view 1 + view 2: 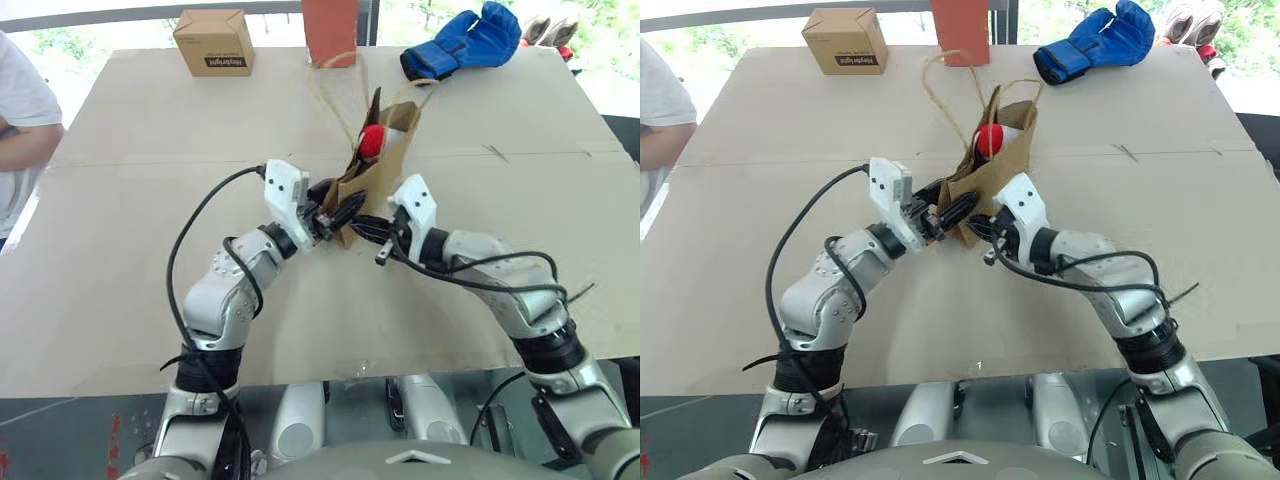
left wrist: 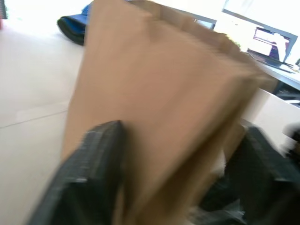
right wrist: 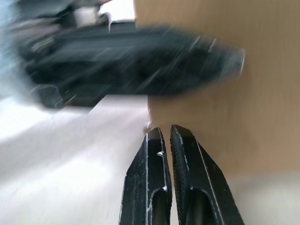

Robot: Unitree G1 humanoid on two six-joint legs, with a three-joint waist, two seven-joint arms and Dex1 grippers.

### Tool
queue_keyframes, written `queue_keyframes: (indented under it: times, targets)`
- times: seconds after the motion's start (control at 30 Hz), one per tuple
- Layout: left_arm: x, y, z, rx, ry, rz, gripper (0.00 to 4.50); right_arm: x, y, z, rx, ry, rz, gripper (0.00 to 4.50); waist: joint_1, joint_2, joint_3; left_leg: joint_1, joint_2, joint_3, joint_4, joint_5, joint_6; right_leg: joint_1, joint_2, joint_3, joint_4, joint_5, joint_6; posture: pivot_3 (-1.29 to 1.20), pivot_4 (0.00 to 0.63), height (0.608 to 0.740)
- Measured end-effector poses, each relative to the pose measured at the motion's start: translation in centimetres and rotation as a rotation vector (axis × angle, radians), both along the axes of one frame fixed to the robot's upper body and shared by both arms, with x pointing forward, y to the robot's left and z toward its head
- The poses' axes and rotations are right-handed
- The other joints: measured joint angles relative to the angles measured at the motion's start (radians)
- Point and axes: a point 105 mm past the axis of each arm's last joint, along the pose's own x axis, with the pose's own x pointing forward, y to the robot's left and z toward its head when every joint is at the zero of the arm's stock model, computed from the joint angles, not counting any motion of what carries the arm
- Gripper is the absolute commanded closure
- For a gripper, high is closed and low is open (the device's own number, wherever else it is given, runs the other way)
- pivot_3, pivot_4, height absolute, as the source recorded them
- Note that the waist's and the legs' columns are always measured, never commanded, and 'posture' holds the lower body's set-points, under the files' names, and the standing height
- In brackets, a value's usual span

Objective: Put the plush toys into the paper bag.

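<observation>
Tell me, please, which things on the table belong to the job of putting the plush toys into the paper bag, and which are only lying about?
Belong to the job:
- paper bag, both grippers at its near end
- white plush toy with red base, showing at the bag's mouth

Only lying about:
- blue boxing glove
- small cardboard box
- red-brown block, at the far edge

The table (image 1: pixel 120 300) was covered with a flat tan sheet, crossed by one seam line. A metal rail (image 1: pixel 120 12) was mounted along its far edge. Bright daylight and green foliage (image 1: pixel 600 12) were observed beyond the rail. A grey floor (image 1: pixel 60 440) was visible below the near edge.
</observation>
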Motion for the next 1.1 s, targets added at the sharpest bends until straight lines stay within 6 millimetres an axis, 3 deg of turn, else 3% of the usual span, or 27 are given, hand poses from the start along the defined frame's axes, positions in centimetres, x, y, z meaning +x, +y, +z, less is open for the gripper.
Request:
queue_keyframes:
  times: [0.13,0.17,0.2,0.27,0.4,0.43,0.47,0.57,0.7,0.8,0.9,1.1]
  targets:
    - [0.7,0.1,0.1,0.016,-0.027,-0.018,4.29,-1.3,-1.3,0.9,0.018,-0.065,-0.033,4.5,-0.002,0.0,0.0,0.0,0.0,-0.001,0.0,0.0,0.0,0.0,0.001,0.0,0.001,0.0,0.0,0.0,0.15,0.74]
    - [0.7,0.3,0.1,0.034,-0.046,-0.039,4.46,-1.7,-1.6,1.5,0.056,-0.096,-0.053,4.5,-0.002,0.0,0.0,0.001,0.001,-0.001,0.0,0.0,0.0,0.0,0.002,0.0,0.001,0.0,0.0,0.0,0.15,0.74]
    - [0.8,0.6,0.2,0.065,-0.073,-0.08,4.46,-2.2,-2.3,2.4,0.138,-0.114,-0.078,4.5,-0.003,0.0,0.0,0.001,0.001,-0.001,0.0,0.0,0.0,0.0,0.002,-0.001,0.001,0.0,0.0,0.0,0.15,0.74]
    - [0.9,1.1,0.7,0.107,-0.121,-0.158,4.5,-3.0,-3.4,3.2,0.18,-0.13,-0.082,3.93,-0.003,0.0,0.0,0.001,0.001,-0.001,0.0,0.0,0.0,0.0,0.002,0.0,0.0,0.0,0.0,0.0,0.15,0.74]
    - [0.5,3.5,1.7,0.214,-0.195,-0.404,4.5,-5.3,-7.4,1.9,0.04,-0.128,-0.092,2.35,0.004,0.0,0.0,0.0,0.0,-0.001,0.0,0.0,0.0,0.0,0.001,0.0,-0.001,-0.002,-0.002,0.0,0.15,0.74]
    - [0.9,5.5,2.2,0.274,-0.224,-0.501,4.5,-6.4,-9.7,0.6,-0.038,-0.094,-0.109,1.65,0.007,0.0,0.0,0.0,0.0,-0.001,0.0,0.0,0.0,0.0,0.002,-0.001,-0.001,-0.002,-0.004,0.0,0.15,0.74]
    - [1.2,6.6,2.5,0.309,-0.253,-0.523,4.5,-6.9,-10.7,0.4,-0.059,-0.085,-0.121,1.17,0.002,0.0,0.0,0.0,0.001,-0.001,0.0,0.0,0.0,0.0,0.002,0.0,-0.001,-0.003,-0.004,0.0,0.15,0.74]
    - [2.2,7.6,2.9,0.408,-0.321,-0.596,4.5,-7.6,-12.1,1.4,-0.06,-0.131,-0.133,0.12,0.0,0.0,-0.001,0.0,0.0,0.0,0.003,0.0,0.0,0.001,0.002,0.001,0.0,-0.004,0.0,0.0,0.15,0.74]
    - [3.0,7.9,1.6,0.45,-0.313,-0.619,4.5,-8.0,-12.2,2.4,-0.072,-0.188,-0.116,0.05,-0.005,-0.001,-0.001,0.0,0.001,0.0,0.004,0.0,0.0,0.001,0.002,0.001,0.001,-0.002,0.003,0.0,0.15,0.74]
    - [3.3,8.3,1.1,0.446,-0.293,-0.602,3.59,-7.8,-12.1,2.5,-0.08,-0.2,-0.115,0.0,-0.003,-0.001,-0.001,-0.001,0.001,-0.001,0.004,0.0,0.0,0.001,0.002,0.001,0.001,-0.002,0.003,0.0,0.15,0.74]
    - [3.7,9.1,1.0,0.392,-0.272,-0.535,2.24,-7.7,-11.2,2.8,-0.064,-0.212,-0.091,0.0,-0.005,-0.001,-0.001,-0.001,0.001,-0.001,0.004,0.0,0.0,0.001,0.002,0.001,0.002,-0.002,0.003,0.0,0.15,0.74]
    - [1.5,13.6,0.0,0.224,-0.175,-0.334,2.24,-7.6,-12.2,2.2,-0.072,-0.181,-0.106,0.0,-0.016,-0.001,-0.001,0.0,0.002,-0.001,0.003,0.0,0.0,0.001,0.002,0.001,0.002,0.0,0.0,0.0,0.15,0.74]
